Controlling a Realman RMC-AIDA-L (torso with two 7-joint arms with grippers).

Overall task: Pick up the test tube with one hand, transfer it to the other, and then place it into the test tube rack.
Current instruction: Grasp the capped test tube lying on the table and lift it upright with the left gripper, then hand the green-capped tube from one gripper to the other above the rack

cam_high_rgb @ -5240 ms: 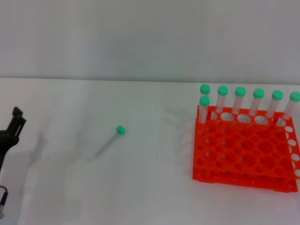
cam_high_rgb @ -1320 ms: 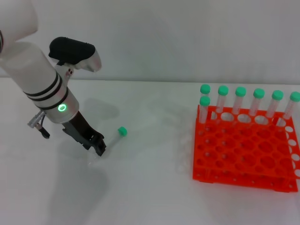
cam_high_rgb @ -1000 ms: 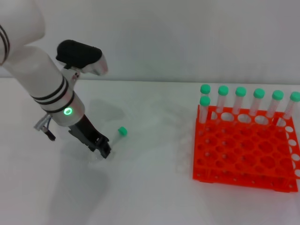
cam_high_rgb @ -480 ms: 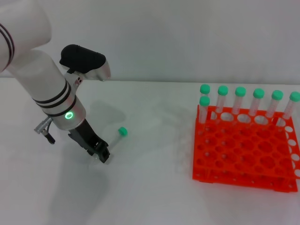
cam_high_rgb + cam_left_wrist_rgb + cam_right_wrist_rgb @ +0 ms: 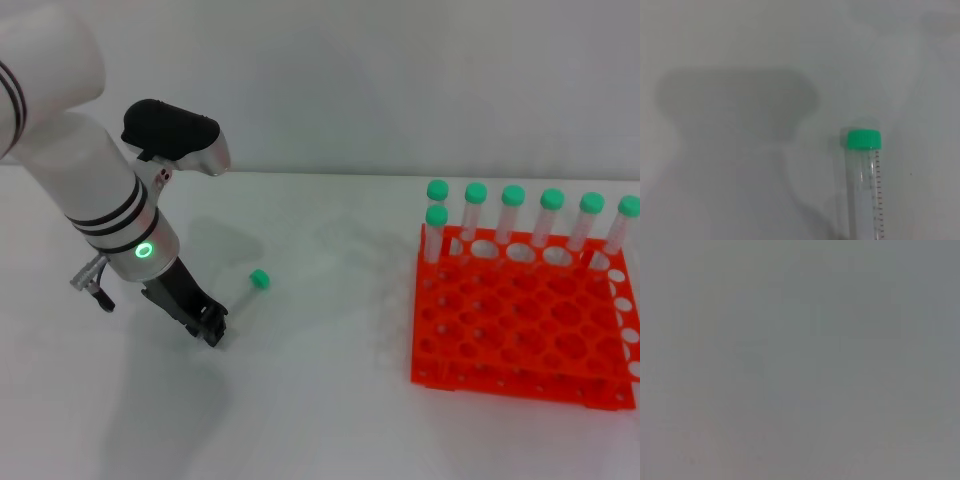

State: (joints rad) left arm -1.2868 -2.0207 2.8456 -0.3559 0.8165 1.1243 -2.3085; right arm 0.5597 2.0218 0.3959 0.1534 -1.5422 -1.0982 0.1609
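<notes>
The test tube lies on the white table, its green cap (image 5: 259,279) pointing away from my left arm. My left gripper (image 5: 212,329), black on a white-silver arm with a green light, is down at the table over the tube's bottom end. In the left wrist view the tube (image 5: 867,170) lies flat, cap and graduated clear body in sight, its lower end running out of the picture. The orange-red test tube rack (image 5: 520,335) stands at the right. My right gripper is out of view; the right wrist view shows only plain grey.
Several green-capped tubes (image 5: 513,196) stand upright along the rack's far row, one more just in front of the left corner. The table's far edge meets a grey wall behind.
Since five seconds ago my left arm has come in from the left edge and lowered onto the tube's bottom end. In the last half second the gripper shifted slightly left; the cap barely moved.
</notes>
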